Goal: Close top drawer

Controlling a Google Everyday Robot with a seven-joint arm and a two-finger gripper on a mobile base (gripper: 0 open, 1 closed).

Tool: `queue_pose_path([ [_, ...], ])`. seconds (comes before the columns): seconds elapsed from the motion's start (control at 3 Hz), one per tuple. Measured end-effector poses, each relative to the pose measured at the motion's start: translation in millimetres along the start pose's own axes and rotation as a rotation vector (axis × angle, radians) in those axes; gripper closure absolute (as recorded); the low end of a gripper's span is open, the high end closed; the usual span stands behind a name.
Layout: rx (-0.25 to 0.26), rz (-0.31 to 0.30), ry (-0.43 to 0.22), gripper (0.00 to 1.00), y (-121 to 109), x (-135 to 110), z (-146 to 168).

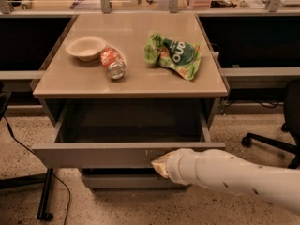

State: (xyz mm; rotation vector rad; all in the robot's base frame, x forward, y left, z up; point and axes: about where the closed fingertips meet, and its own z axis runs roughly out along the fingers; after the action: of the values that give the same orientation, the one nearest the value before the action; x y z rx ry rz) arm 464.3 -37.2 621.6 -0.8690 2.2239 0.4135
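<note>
The top drawer (93, 154) is a wide grey metal drawer under the tabletop, pulled out toward me, with its dark inside showing. Its flat front has small white scuffs near the centre. My gripper (158, 165) is at the end of the white arm that comes in from the lower right. Its yellowish tip rests against the drawer front, right of centre. The fingers are shut.
On the beige tabletop (131, 74) lie a white bowl (86, 47), a tipped red can (112, 63) and a green chip bag (176, 55). A lower drawer front (117, 181) shows beneath. An office chair base (272, 142) stands at the right, and a cable and stand leg (44, 191) at the left.
</note>
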Motion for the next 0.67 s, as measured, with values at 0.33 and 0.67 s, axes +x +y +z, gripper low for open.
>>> queue_pose_path([
  [0.33,0.007,-0.001,-0.014,1.0,-3.5,-5.4,6.8],
  [0.67,0.02,-0.014,-0.062,1.0,-18.8,-32.5,34.7],
])
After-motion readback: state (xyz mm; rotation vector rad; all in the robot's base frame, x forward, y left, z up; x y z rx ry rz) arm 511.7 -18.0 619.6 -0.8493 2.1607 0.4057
